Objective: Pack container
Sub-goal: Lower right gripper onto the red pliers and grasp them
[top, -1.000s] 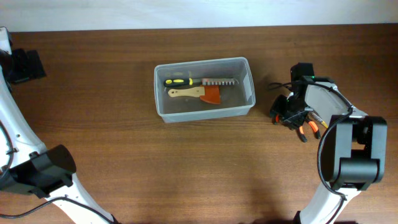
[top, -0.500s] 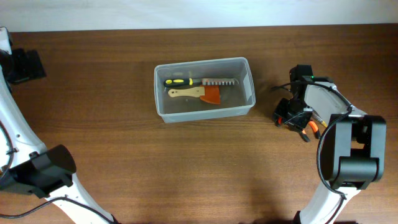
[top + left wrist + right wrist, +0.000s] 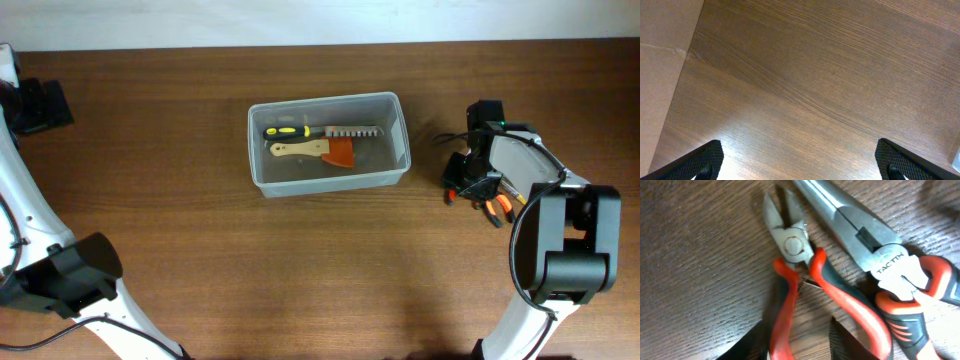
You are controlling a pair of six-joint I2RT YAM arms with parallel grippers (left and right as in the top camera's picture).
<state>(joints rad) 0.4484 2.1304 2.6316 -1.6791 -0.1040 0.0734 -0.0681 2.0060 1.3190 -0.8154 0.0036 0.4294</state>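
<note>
The clear plastic container [image 3: 402,150] stands at the table's middle. It holds a yellow-and-black saw [image 3: 285,131] and a wooden-handled scraper with an orange blade [image 3: 340,153]. My right gripper [image 3: 474,188] is low over two orange-handled tools to the container's right. In the right wrist view, small side cutters [image 3: 790,242] lie beside long-nose pliers [image 3: 875,255]. The right gripper's fingers [image 3: 797,342] are apart, with the cutters' left handle between them. My left gripper [image 3: 800,160] is open and empty over bare wood, seen far left in the overhead view [image 3: 35,105].
The long-nose pliers touch the cutters' right handle. A pale wall or board [image 3: 662,60] borders the table by the left gripper. A white strip [image 3: 320,20] runs along the table's far edge.
My right gripper has shifted slightly right, toward the orange-handled tools. The container and the left arm have not moved.
</note>
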